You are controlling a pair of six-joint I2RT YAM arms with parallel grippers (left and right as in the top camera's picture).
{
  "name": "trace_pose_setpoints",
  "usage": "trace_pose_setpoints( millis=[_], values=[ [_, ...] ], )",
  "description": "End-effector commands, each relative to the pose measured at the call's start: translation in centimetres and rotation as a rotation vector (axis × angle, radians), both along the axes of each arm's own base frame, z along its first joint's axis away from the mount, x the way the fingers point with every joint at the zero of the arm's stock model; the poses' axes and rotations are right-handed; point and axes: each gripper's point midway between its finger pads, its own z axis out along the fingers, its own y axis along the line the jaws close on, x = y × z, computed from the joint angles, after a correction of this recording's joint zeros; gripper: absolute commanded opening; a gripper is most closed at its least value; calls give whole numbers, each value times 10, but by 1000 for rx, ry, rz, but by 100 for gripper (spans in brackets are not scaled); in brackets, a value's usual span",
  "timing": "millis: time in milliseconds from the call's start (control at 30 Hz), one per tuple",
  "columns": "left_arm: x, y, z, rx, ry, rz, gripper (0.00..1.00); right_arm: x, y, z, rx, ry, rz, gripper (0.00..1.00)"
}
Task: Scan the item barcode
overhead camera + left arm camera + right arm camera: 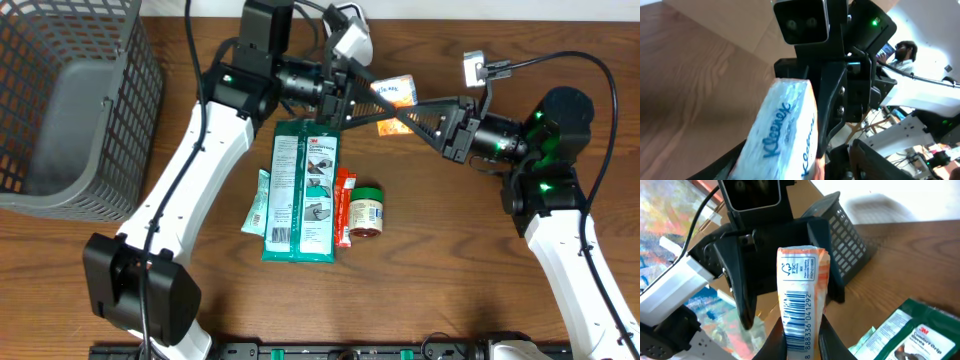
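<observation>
While right claw (800,342) clamps pack (801,280) by barcode (796,320) end, pack hangs above counter (450,270), long axis running across the line between claws; left claw (792,309) apart, fingers (740,290) flanking far side.

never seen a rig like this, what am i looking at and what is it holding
A robot's left arm and right arm stand at a table. One picture looks down from above; the other two come from a camera on each wrist. The right gripper pinches a Kleenex pack, barcode facing its camera; the left gripper stands open at its far side. On the table lie a green 3M pack, a teal packet, a thin orange packet and a green-lidded jar, with a grey basket alongside.
</observation>
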Motion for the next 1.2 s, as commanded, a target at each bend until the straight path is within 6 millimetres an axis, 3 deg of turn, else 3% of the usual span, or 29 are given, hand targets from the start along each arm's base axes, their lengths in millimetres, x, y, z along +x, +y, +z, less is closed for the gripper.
trace_pose_setpoints(
  millis=[0, 67, 200, 367, 567, 633, 733, 800, 1000, 1167],
  values=[
    [-10, -5, 14, -7, 15, -11, 59, 1, 2, 10, 6, -36, -7, 7],
    [-13, -8, 14, -8, 13, -19, 57, 2, 2, 11, 6, -45, -8, 7],
    [-13, -9, 15, -10, 8, -22, 42, 7, 0, 11, 6, -46, -40, 7],
    [-13, -9, 16, -12, 14, -20, 36, 10, -2, 13, 3, -64, -61, 8],
    [-10, -11, 24, -25, 26, -13, 20, 14, -3, 13, -4, -85, -84, 13],
    [-9, -11, 28, -30, 35, -11, 19, 14, -3, 13, -12, -108, -87, 25],
    [-5, -10, 34, -38, 51, 0, 19, 15, -4, 14, -21, -135, -90, 50],
    [-1, -7, 37, -42, 72, 14, 19, 15, -7, 15, -21, -141, -93, 56],
    [12, 6, 41, -36, 160, 60, 18, 7, -12, 15, -21, -148, -40, 54],
    [13, 6, 41, -35, 166, 63, 10, 0, -10, 17, -20, -165, 3, 53]
  ],
)
